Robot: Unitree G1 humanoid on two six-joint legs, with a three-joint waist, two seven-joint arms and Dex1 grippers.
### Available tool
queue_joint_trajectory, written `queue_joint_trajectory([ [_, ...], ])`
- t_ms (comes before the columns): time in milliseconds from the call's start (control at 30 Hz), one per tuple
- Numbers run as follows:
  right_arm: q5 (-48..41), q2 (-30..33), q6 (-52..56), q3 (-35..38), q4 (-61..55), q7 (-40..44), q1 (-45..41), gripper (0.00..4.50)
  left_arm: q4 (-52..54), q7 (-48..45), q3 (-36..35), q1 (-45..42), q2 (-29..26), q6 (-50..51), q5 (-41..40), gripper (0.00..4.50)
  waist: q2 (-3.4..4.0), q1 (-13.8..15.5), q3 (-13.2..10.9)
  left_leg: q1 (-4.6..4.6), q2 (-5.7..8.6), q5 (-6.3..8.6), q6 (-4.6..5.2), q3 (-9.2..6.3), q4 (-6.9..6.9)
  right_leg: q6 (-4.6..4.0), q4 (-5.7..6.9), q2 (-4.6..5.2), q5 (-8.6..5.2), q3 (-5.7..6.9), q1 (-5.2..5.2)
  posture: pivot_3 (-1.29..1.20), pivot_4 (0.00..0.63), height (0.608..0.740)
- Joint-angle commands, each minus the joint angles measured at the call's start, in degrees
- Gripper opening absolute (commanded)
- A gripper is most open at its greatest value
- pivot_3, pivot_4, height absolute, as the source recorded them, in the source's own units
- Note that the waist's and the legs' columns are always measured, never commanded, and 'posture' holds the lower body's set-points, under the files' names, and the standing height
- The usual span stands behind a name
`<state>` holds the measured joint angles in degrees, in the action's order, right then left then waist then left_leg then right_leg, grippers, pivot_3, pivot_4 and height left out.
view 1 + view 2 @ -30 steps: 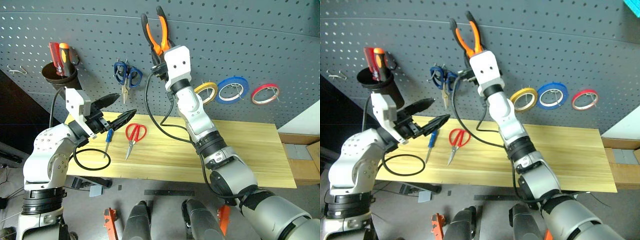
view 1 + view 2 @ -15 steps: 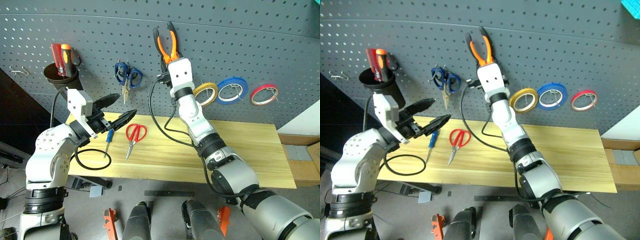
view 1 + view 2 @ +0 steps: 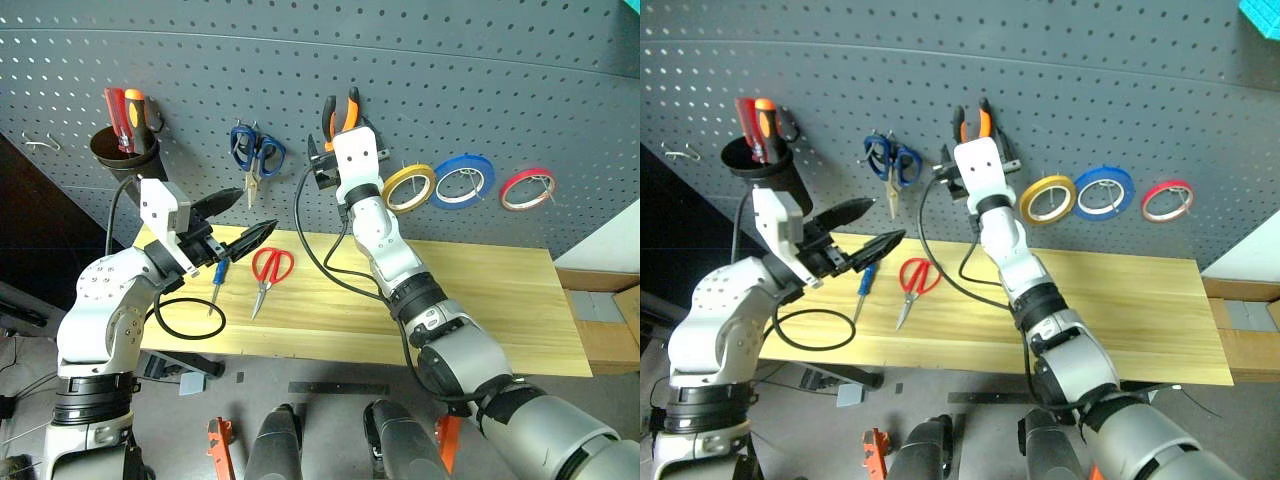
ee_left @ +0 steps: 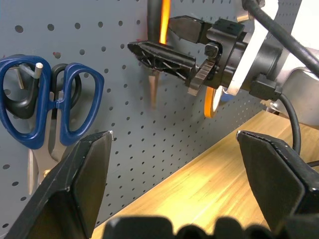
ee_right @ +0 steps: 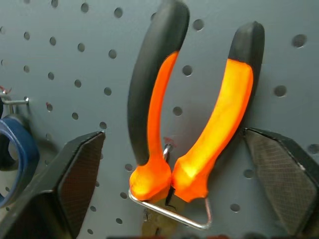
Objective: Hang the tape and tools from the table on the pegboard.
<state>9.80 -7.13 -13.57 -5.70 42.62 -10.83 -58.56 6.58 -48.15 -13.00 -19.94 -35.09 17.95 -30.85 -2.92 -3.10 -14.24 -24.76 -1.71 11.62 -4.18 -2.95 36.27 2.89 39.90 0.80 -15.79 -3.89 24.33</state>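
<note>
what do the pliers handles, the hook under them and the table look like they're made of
Pliers handles: likely a rubbery or plastic coating, orange with black on the upper ends and outer sides, smooth with a soft sheen. Hook: thin bent metal wire, bright silvery glint. Table: light wood or wood-look laminate, pale yellow with lengthwise grain lines, matte; which one can't be told.

My arms were silver-grey with black joint rings, white wrist blocks, black ribbed fingers [image 4: 164, 59], looping black cables [image 3: 180, 320].

Glossy orange-and-black rubbery pliers [image 5: 192, 109] hang from a bare wire hook [image 5: 172, 211] on the matt perforated pegboard [image 5: 75, 45].
</note>
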Motion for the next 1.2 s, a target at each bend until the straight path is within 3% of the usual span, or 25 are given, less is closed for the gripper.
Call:
queue_joint_trajectory([
  [33,-0.9,-0.5,3.3,0.5,-9.6,0.6,1.1,4.49,1.2,0.1,0.2,-0.6,0.4,-1.2,0.2,4.30,0.00,0.0,0.0,0.00,0.00,0.00,0.00,0.00,0.02,0.00,0.02,0.00,0.00,0.00,0.00,0.03,0.171,0.740],
  [233,-7.0,0.2,15.5,2.9,-30.9,5.5,2.2,4.49,1.2,0.3,0.2,-0.3,1.1,-1.2,0.4,4.30,0.01,0.0,0.0,-0.01,-0.01,0.00,0.02,-0.05,0.08,0.00,0.07,-0.01,0.00,0.02,0.00,0.02,0.178,0.740],
  [400,-20.4,1.9,26.7,8.9,-43.4,12.1,3.2,4.49,1.4,3.4,0.7,1.1,2.3,-1.4,3.0,4.30,0.03,0.0,0.0,0.00,-0.01,0.00,0.03,-0.12,0.15,0.00,0.05,-0.01,0.00,0.08,-0.09,0.01,0.186,0.740],
  [533,-29.8,6.4,37.9,10.7,-50.8,18.8,7.6,4.49,1.3,8.7,2.6,3.6,2.3,0.1,8.2,4.30,0.03,0.2,0.0,0.01,0.01,0.01,0.07,-0.18,0.20,0.00,0.02,0.00,0.00,0.11,-0.21,0.01,0.194,0.740],
  [667,-41.8,20.7,59.3,8.7,-61.8,31.4,21.0,4.49,1.9,18.6,5.6,8.1,2.5,11.2,14.6,4.30,0.18,0.3,0.1,0.01,0.03,0.01,0.10,-0.23,0.22,-0.01,0.00,-0.01,-0.01,0.12,-0.24,0.01,0.203,0.740],
  [800,-45.7,30.1,68.7,3.8,-69.3,36.5,29.5,4.49,-2.0,24.7,5.9,7.8,4.8,19.8,16.3,4.30,0.39,0.4,0.0,-0.03,0.04,0.05,0.18,-0.24,0.34,-0.04,0.01,-0.03,-0.03,0.10,-0.25,-0.01,0.212,0.740],
  [1200,-41.6,28.1,72.1,-6.0,-71.9,32.7,31.4,4.49,-24.8,29.8,10.2,-5.1,11.0,22.2,21.5,4.30,0.42,0.2,0.0,0.07,-0.10,-0.08,0.35,-0.29,0.72,-0.14,0.08,-0.35,0.06,0.03,-0.43,-0.03,0.230,0.740],
])
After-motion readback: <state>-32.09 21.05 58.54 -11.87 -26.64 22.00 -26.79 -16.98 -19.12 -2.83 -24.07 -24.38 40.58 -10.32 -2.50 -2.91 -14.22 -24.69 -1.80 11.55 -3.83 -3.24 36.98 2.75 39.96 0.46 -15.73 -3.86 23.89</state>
